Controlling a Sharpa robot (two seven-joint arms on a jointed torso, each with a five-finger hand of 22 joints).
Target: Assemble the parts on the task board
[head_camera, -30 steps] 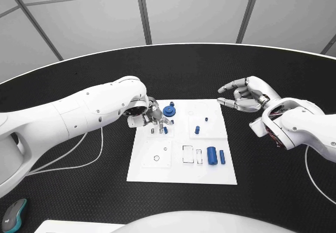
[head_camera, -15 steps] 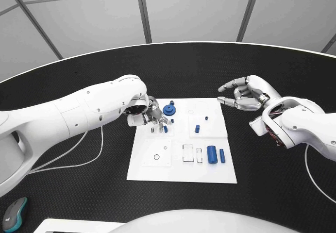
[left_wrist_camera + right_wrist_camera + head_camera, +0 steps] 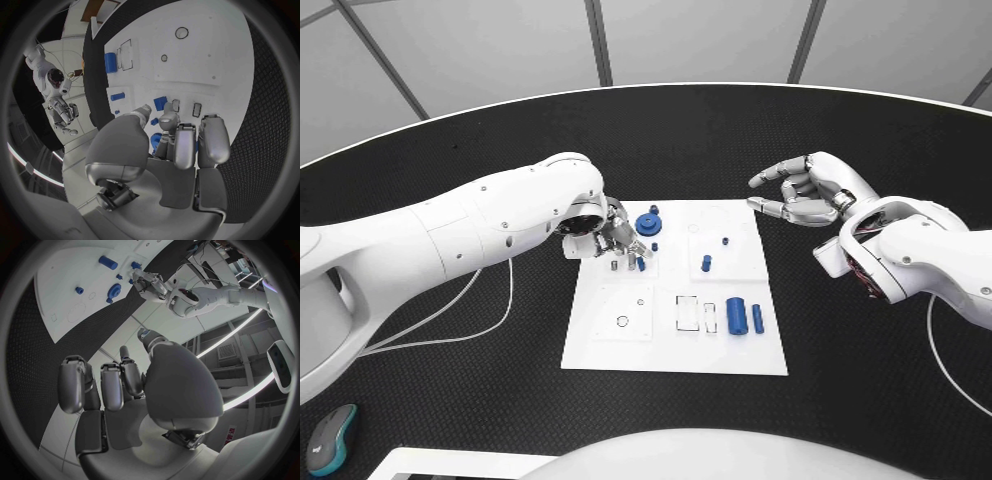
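The task board point(image 3: 678, 345), a white plate, lies in the middle of the black table point(image 3: 473, 410) in front of me. Near its far edge stands a round blue part with a knob on top point(image 3: 648, 226). Toward the board's centre a small blue peg point(image 3: 705, 266) stands upright. Nearer to me than the peg, a thick blue cylinder point(image 3: 736, 318) and a thinner blue rod point(image 3: 757, 320) lie side by side, the rod closer to the board's right edge. Just left of the cylinder is a rectangular outline point(image 3: 687, 315), and further left a small ring outline point(image 3: 622, 322).

My left hand point(image 3: 613, 240) hangs over the far left part of the board, just beside the round blue part. Its fingers point(image 3: 185, 145) are curled downward and close together, their tips at a small blue piece point(image 3: 640, 264) standing on the board by some narrow slots. In the left wrist view the fingertips cluster round blue bits, but I cannot tell whether they pinch that piece or merely touch it.

My right hand point(image 3: 800, 192) hovers above the table just beyond the board's far right corner, apart from the board. Its fingers point(image 3: 111, 385) are bent inward with gaps between them, and nothing is in them.

A grey and teal device point(image 3: 326, 441) lies on the table well away from the board's near left corner.
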